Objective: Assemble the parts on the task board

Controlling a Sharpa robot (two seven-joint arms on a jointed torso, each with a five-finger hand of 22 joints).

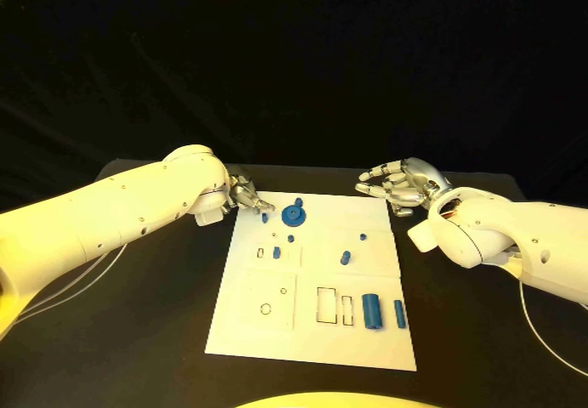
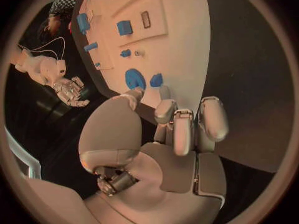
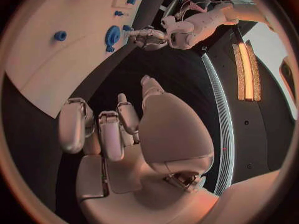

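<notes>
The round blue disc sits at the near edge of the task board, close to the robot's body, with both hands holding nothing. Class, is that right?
Not quite: the head view shows the round blue disc near the task board's far edge, beside the left hand. Both hands, including the right hand, hold nothing.

In the head view, the left hand (image 1: 245, 192) was plainly visible past the end of its own white arm, its fingers showing at the far left corner of the task board (image 1: 263, 336). The small blue parts (image 1: 346, 257) mid-board could be made out in shape. In the left wrist view, the board ran past the circle's rim.
</notes>
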